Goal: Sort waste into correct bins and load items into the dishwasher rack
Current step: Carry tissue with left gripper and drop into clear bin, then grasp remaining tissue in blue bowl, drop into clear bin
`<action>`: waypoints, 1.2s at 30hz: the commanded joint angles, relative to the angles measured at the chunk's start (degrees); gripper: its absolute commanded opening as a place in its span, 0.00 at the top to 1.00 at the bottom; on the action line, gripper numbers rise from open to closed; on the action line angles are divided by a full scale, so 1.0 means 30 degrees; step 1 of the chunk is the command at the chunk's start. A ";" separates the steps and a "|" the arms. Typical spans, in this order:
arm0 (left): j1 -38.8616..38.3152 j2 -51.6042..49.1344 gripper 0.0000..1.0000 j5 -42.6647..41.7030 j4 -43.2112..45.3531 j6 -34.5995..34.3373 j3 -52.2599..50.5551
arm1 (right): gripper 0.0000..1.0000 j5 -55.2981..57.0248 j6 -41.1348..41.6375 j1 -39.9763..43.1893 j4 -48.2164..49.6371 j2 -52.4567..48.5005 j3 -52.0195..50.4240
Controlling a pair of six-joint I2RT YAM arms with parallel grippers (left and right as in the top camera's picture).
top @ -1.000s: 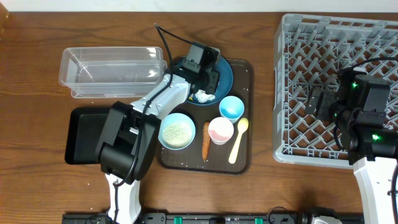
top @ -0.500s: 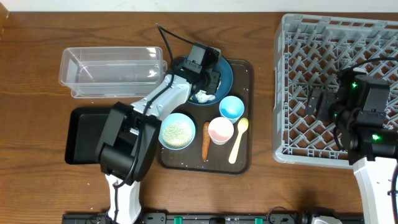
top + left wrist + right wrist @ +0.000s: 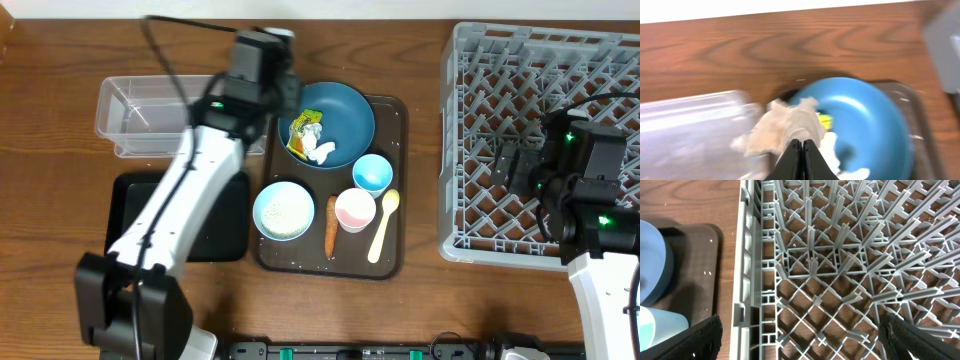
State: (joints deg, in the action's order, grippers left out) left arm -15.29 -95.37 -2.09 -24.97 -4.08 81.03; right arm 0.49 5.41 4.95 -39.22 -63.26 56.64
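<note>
left gripper (image 3: 802, 146) pinching white tissue (image 3: 785, 127) by blue bowl (image 3: 870, 120) rim | right gripper (image 3: 800, 335) agape, empty, above rack (image 3: 840, 255)

A robotics lab bench: robot arms (image 3: 190, 180) at a wooden table (image 3: 60, 60) holding a dishwasher rack (image 3: 447, 150).

Left arm (image 3: 190, 190) swung off large dark blue bowl (image 3: 350, 112) toward upper left of overhead frame. It now stretches long across the frame instead of sitting folded at lower left.

Left gripper (image 3: 802, 152) - jaws now pinched together on piece of crumpled white tissue (image 3: 790, 125), lifted between clear tub (image 3: 150, 110) and bowl.

Bowl interior uncovered - yellow-green wrapper (image 3: 302, 128) now showing.
</note>
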 commanded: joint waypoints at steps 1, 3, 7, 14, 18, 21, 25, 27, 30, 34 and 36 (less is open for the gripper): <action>0.1384 0.0007 0.94 0.0933 -0.0517 0.0117 0.0211 | 0.01 0.0036 -0.0248 -0.0393 -0.0044 0.0022 0.0437; 0.2164 -0.0036 0.94 0.0933 -0.0838 0.0117 0.0189 | 0.01 0.0036 -0.0248 -0.0393 -0.0080 0.0022 0.0437; 0.3220 -0.0146 0.94 0.0933 -0.1093 0.0117 -0.0029 | 0.01 0.0036 -0.0248 -0.0393 -0.0102 0.0022 0.0437; 0.3468 -0.0270 0.52 0.0488 -0.1399 0.0124 -0.0080 | 0.01 0.0036 -0.0248 -0.0393 -0.0095 0.0022 0.0437; 0.3184 -0.0270 0.49 -0.1661 -0.1450 0.0124 -0.0080 | 0.01 0.0044 -0.0248 -0.0393 -0.0095 0.0022 0.0437; 0.2565 -0.0306 0.49 -0.3548 -0.1625 0.0138 -0.0087 | 0.01 0.0044 -0.0248 -0.0393 -0.0087 0.0022 0.0437; 0.1377 -0.0750 0.48 -0.3599 -0.1668 0.0138 -0.0102 | 0.01 0.0044 -0.0248 -0.0393 -0.0087 0.0022 0.0437; 0.0634 -0.1231 0.48 -0.3599 -0.1668 0.0138 -0.0102 | 0.01 0.0044 -0.0255 -0.0393 -0.0087 0.0022 0.0437; -0.0357 -0.2084 0.48 -0.3599 -0.1654 0.0138 -0.0102 | 0.01 0.0044 -0.0248 -0.0393 -0.0095 0.0022 0.0437; -0.1494 -0.3410 0.47 -0.3599 -0.1661 0.0138 -0.0102 | 0.01 0.0044 -0.0255 -0.0393 -0.0095 0.0022 0.0437; -0.1974 -0.4007 0.44 -0.3592 -0.1654 0.0138 -0.0102 | 0.01 0.0044 -0.0255 -0.0393 -0.0087 0.0022 0.0437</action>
State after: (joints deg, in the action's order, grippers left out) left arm -19.59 -105.21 -12.12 -29.76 -3.97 81.01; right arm 0.49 5.39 4.95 -39.42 -63.26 56.64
